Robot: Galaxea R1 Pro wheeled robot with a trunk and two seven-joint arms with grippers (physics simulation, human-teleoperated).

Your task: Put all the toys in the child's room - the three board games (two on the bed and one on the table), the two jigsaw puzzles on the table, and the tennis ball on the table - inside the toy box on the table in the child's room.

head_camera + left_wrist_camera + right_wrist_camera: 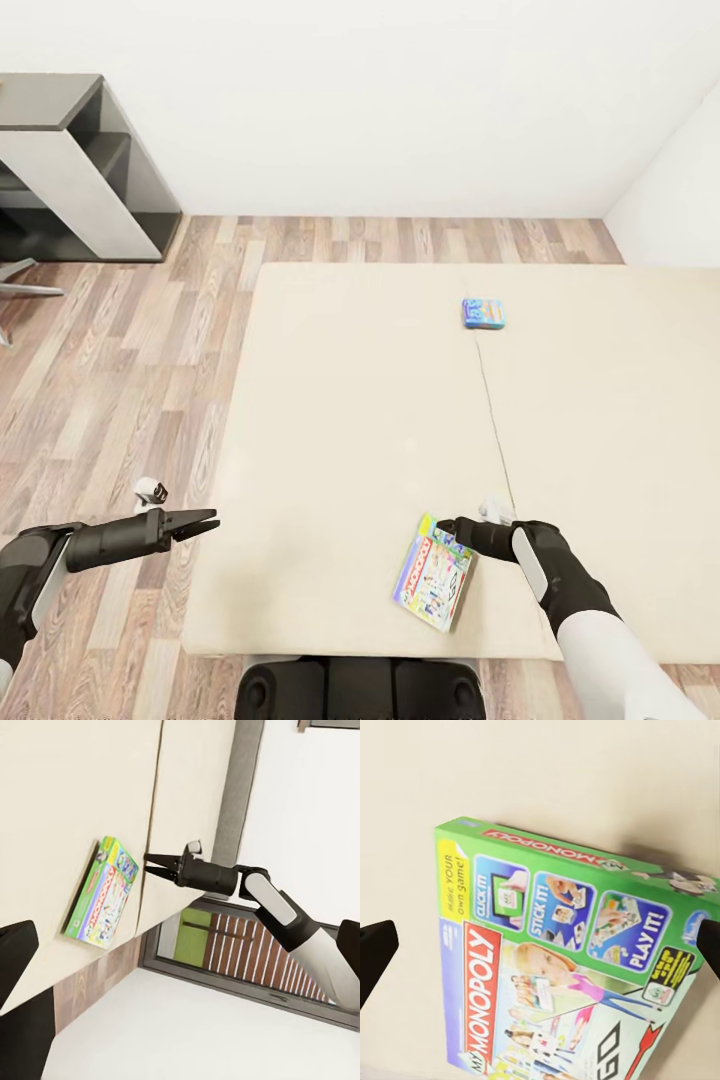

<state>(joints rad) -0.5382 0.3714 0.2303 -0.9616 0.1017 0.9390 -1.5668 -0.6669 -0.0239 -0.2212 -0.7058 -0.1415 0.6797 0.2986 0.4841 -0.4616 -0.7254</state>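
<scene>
Right gripper (452,527): hanging parted just beside the upper corner of the Monopoly board game (434,586), fingertips (375,949) framing the box on either side, clasping nothing.
Lying flat near the front edge of the bed (330,400), green-white lid up, skewed to the edge.
Judging the step: closing in for a pick. Aligning the jaws across the thin side, catching an overhanging or raised edge rather than pressing down on the flat lid, squeezing only once both pads are seated.
Blue board game (483,313): lying farther back on the cream cover, well apart, beside a long seam.
Left gripper (200,521): hovering spread and empty over the floor off the bed's left edge.
Surrounding: wood-plank floor (110,370), white walls, grey shelf unit (80,170) standing in the far left corner.
</scene>
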